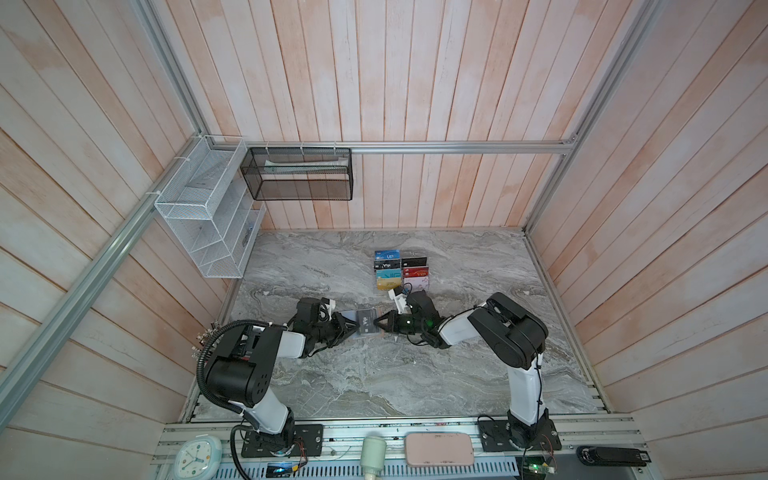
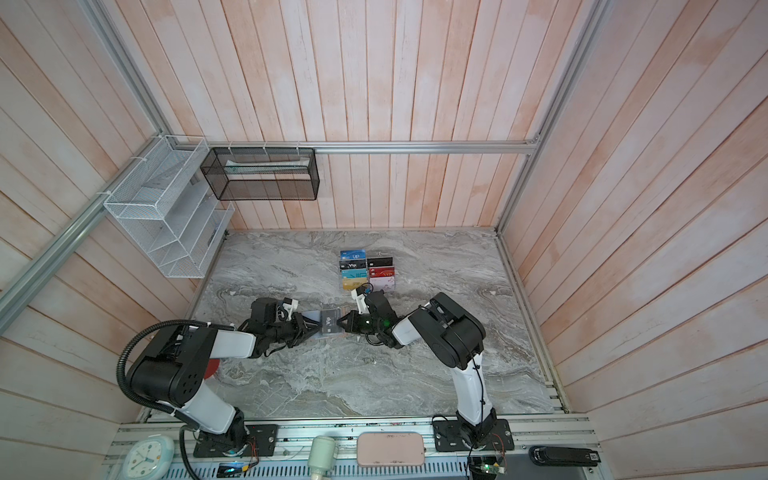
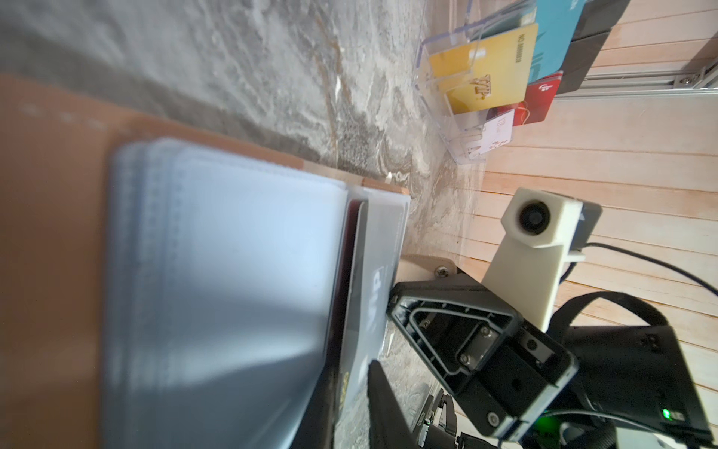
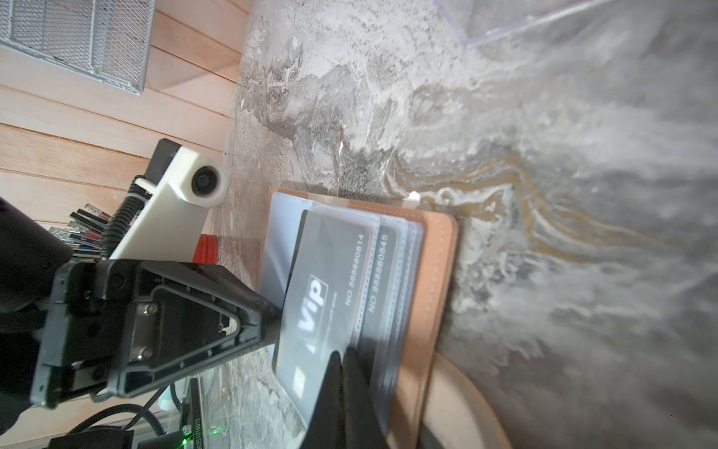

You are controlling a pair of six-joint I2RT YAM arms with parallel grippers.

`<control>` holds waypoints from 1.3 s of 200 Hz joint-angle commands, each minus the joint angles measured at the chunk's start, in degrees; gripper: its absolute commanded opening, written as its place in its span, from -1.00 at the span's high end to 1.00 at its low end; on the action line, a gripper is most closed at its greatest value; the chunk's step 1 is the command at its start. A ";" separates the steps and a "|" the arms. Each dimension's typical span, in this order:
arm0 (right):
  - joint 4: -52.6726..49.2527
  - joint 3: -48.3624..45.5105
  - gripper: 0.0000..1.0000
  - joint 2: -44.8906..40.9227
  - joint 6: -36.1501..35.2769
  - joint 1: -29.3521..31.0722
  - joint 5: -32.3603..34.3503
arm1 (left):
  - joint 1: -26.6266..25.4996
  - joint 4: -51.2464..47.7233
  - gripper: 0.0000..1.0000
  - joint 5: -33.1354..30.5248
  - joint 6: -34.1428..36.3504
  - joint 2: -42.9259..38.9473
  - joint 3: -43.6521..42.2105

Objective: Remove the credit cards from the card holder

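Right end effector (image 4: pixel 342 373) is clamped on the sleeve edge beside the black Vip card (image 4: pixel 318 295), partly out of the open card holder (image 4: pixel 439 248), which lies mid-frame in both top views on the surface (image 1: pixel 374 374). A second black card (image 4: pixel 388 252) sits sleeved inside. Left end effector (image 1: pixel 351 328) sits against the holder's other side; its fingers are slightly apart. The clear rack (image 1: pixel 401 270) just above holds seven cards. Both arms bend low, tip to tip

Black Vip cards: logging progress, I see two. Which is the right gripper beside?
The black Vip card sticking partly out of the tan card holder, the sleeve edge beside it pinched by the right gripper; the second Vip card stands in the acrylic rack, untouched.
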 commanded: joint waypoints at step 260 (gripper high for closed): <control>-10.81 -1.11 1.00 3.70 -1.07 1.22 -0.21 | 0.35 16.19 0.95 3.62 -0.91 6.77 -2.72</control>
